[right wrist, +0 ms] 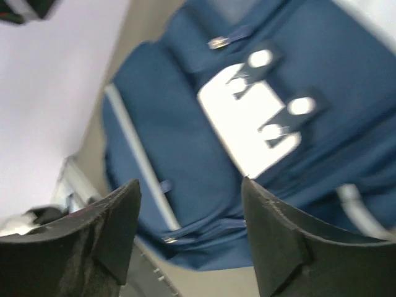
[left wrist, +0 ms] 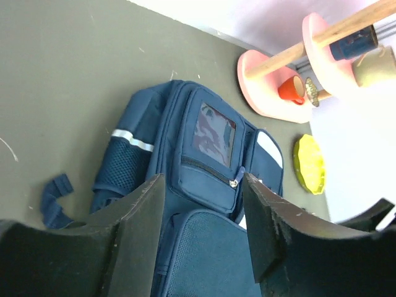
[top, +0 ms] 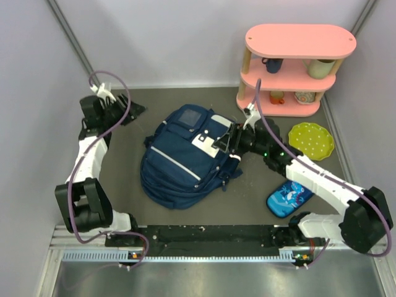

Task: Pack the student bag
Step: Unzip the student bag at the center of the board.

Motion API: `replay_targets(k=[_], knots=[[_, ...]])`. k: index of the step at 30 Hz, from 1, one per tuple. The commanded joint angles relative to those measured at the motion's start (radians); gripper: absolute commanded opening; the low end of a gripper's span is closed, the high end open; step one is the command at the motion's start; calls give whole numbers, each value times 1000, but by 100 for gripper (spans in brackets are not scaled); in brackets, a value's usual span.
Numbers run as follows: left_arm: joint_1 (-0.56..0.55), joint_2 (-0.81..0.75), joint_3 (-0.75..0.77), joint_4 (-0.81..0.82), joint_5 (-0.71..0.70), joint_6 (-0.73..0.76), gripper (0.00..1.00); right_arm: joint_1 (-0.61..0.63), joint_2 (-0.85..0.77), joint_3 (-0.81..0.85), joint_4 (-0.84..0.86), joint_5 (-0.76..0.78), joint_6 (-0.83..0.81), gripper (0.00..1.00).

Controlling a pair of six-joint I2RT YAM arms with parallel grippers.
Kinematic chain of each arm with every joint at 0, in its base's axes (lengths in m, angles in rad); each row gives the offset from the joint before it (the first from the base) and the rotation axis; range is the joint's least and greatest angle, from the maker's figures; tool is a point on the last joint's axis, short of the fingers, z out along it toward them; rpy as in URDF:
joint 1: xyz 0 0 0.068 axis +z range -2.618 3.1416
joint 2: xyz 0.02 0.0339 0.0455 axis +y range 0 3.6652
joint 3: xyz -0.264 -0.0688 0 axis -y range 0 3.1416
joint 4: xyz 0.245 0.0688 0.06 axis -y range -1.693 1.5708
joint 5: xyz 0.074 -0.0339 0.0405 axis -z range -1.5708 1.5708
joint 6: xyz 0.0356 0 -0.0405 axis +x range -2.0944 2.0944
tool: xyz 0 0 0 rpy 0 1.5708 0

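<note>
The student bag (top: 185, 158), navy with white stripes and a white buckle patch, lies flat in the middle of the table. My left gripper (top: 133, 111) hangs off its far-left corner, apart from it. In the left wrist view the left gripper (left wrist: 201, 216) stands open, and the student bag (left wrist: 210, 142) with its front pocket shows beyond the gap. My right gripper (top: 228, 141) is at the bag's right edge, beside the buckle patch. Seen from the right wrist, this gripper (right wrist: 189, 216) is open above the student bag (right wrist: 247, 93), gripping nothing.
A small blue cartoon-print pencil case (top: 289, 199) lies right of the bag, under the right forearm. A green dotted plate (top: 311, 140) sits at the right. A pink shelf (top: 291, 68) with cups stands at the back right. Walls close in on both sides.
</note>
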Motion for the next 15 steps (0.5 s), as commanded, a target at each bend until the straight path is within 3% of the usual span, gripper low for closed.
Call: replay_targets(k=[1,5,8,9,12,15], knots=[[5,-24,112,-205,-24,144,61,-60,85,91,-212,148,-132,67],[-47,-217,2,-271,-69,197,70,-72,181,162,-284,240,-182,70],[-182,-393,-133,-311,-154,179,73,-107,240,182,-279,286,-156,72],[-269,-477,-200,-330,-186,143,73,-116,256,193,-282,288,-150,72],[-390,-679,-369,-352,-307,2,73,-142,319,233,-281,271,-135,73],[-443,-900,-513,-407,-413,-122,73,-161,365,245,-238,233,-127,77]])
